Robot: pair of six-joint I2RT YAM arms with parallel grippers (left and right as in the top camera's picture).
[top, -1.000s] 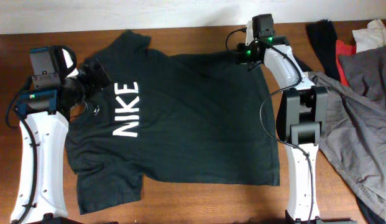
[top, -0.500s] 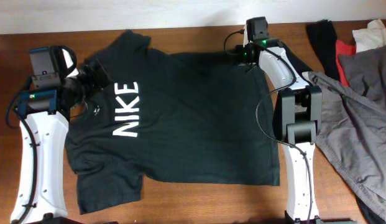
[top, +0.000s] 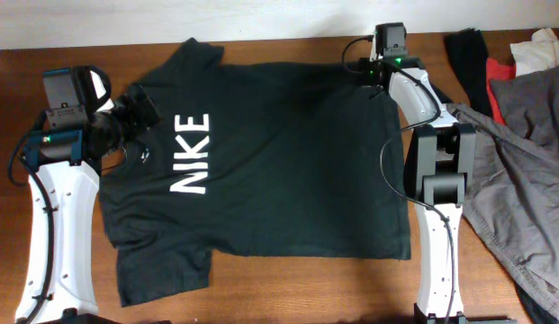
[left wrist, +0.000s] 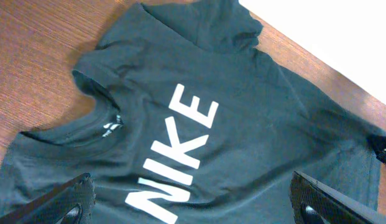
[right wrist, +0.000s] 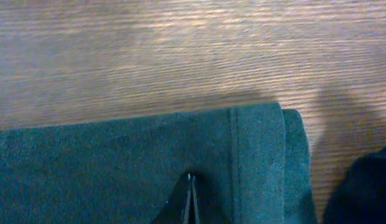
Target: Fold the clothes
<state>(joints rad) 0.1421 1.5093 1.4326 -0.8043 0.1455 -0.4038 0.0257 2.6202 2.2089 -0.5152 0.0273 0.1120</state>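
The clothes [top: 279,171], a very dark green T-shirt with white NIKE lettering, lie spread flat on the wooden table [top: 261,297], collar to the left and hem to the right. My left gripper [top: 135,110] hovers open above the collar and lettering [left wrist: 180,143], with its fingertips [left wrist: 74,199] wide apart and nothing between them. My right gripper [top: 378,72] is at the shirt's far right corner. There it is shut [right wrist: 191,186] on the fabric just inside the hem [right wrist: 258,155], raising a small peak.
A pile of other garments lies at the right: a light grey one [top: 522,180], a black cloth [top: 464,54], a red scrap [top: 500,72] and a white piece [top: 540,49]. The table's far edge [top: 261,36] runs just behind the shirt.
My right gripper has pulled the hem corner back and to the right. The shirt's far edge now lies straighter and the body flatter. The left arm has not moved.
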